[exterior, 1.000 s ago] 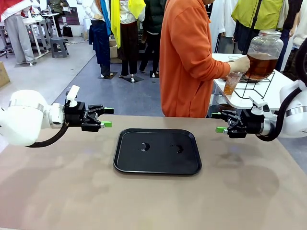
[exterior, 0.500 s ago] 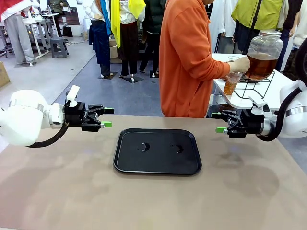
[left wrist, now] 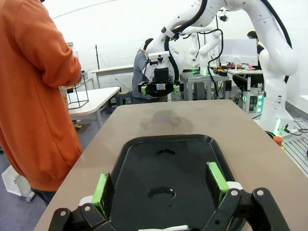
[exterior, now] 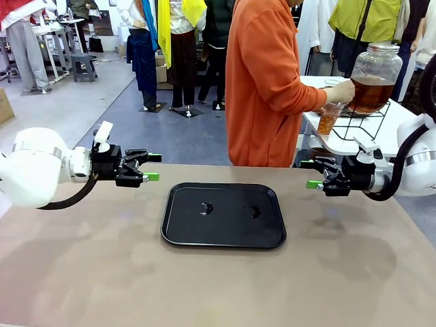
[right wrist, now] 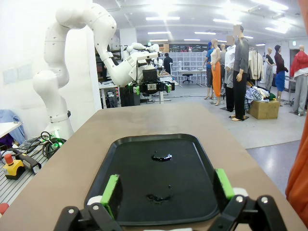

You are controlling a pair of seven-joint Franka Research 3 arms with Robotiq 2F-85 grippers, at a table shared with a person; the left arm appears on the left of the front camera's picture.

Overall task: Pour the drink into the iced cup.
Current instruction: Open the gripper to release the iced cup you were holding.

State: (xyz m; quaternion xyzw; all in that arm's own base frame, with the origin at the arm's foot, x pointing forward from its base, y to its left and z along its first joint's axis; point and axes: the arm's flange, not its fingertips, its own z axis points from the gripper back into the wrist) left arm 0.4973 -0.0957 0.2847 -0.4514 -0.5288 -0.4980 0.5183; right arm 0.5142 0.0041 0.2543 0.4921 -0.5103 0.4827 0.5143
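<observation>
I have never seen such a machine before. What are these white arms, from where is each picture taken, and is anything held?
The two white arms are robot arms at a brown table. Each ends in a black gripper with green pads. The wide picture is from a fixed camera between the arms, looking across the table: the left gripper is at picture left, the right gripper at picture right. Both are open and hold nothing. The other two pictures come from cameras on the wrists, looking along each gripper's own fingers. On the table lies a black tray with two small wet spots. Behind it, a person in orange holds a clear cup under a glass jar of brown drink on a side table.
</observation>
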